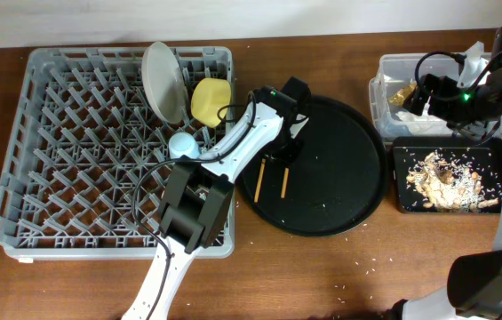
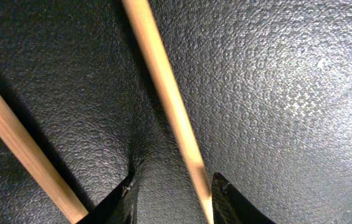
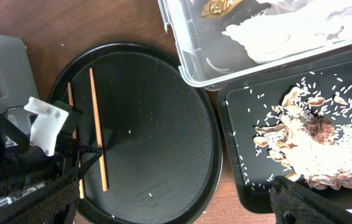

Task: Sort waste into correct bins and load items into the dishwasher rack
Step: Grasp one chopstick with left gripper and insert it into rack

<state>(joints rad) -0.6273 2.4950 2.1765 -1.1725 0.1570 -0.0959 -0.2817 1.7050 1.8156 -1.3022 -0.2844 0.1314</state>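
- Overhead: on the left of the bench (image 1: 322, 276) I see the large square grey plastic dishwasher rack (image 1: 64, 151). The pale grey-green round plate (image 1: 163, 80) stands on edge among its pegs, the small yellow bowl (image 1: 211, 100) is just beside the plate, and the light blue cup (image 1: 184, 145) is near both.
- Overhead: my left gripper (image 1: 284, 153) points down onto the large round black tray (image 1: 348, 178). It is over the middle of the two thin wooden chopsticks (image 1: 260, 178), which lie side by side on the tray.
- Overhead: my right gripper (image 1: 413, 98) hangs over the clear plastic rectangular tub (image 1: 393, 60). The shallow black rectangular tray (image 1: 403, 203) next to the tub holds the loose beige-brown food scraps (image 1: 446, 178).
- Left wrist: the left gripper is parted and its tips are low over the textured tray surface. One chopstick runs between the fingers, close against one of them, and I cannot tell whether they touch. The other chopstick lies outside the fingers, apart. Nothing is clamped.
- Right wrist: the right gripper's fingers sit at the bottom corners of the view, spread wide with nothing between them. Below, the tub holds the crumpled white paper napkins (image 3: 288, 28) and the shiny gold-brown wrapper (image 3: 222, 6). The scraps are heaped among scattered white grains in the rectangular tray.
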